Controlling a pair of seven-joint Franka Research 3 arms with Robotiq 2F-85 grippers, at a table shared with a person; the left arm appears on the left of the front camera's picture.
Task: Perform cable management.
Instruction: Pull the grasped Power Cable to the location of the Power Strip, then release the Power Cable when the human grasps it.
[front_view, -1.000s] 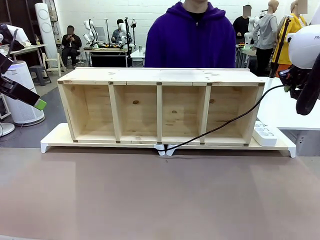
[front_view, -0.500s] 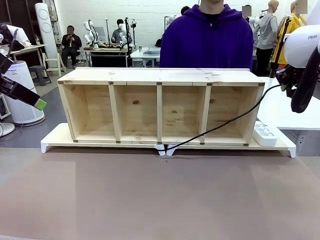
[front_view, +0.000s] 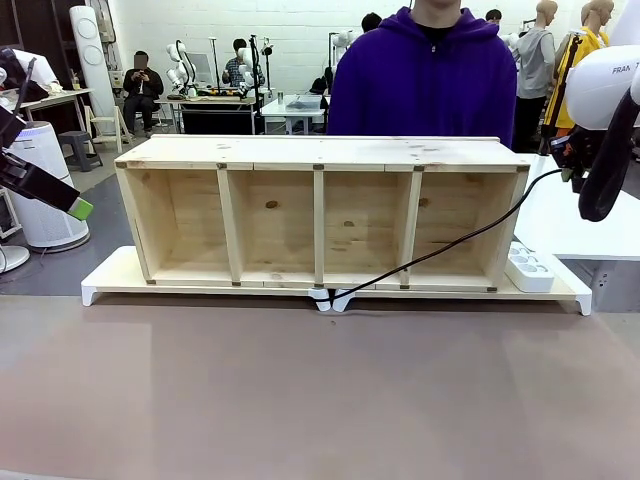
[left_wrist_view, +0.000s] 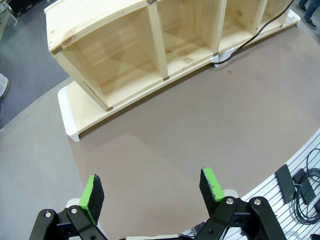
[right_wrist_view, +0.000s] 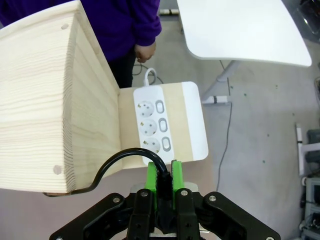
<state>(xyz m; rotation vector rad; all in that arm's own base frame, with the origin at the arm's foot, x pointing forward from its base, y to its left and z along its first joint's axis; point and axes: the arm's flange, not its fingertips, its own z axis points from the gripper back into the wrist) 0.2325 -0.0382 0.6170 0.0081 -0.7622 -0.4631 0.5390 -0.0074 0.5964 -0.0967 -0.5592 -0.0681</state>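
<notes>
Across the brown tabletop (front_view: 320, 400), a pale wooden shelf unit (front_view: 320, 152) with four open compartments stands on a flat board (front_view: 110, 275) with white feet. A person in a purple hoodie (front_view: 430, 80) stands just behind the unit, on the far side. A white power strip (right_wrist_view: 152, 120) with three sockets lies on the board's right end, beside the unit's end wall.

The cable (front_view: 450, 243) starts at a small white fitting (front_view: 332, 298) at the middle of the board's front edge. It rises to the right across the front of the fourth compartment, up to the right arm.

Right pincer (right_wrist_view: 163, 170): green pads pressed onto the cable's black end, held in the air above the power strip.

Left pincer (left_wrist_view: 152, 187): spread wide, nothing between the pads, hanging over the tabletop's left side, well apart from the cable.
</notes>
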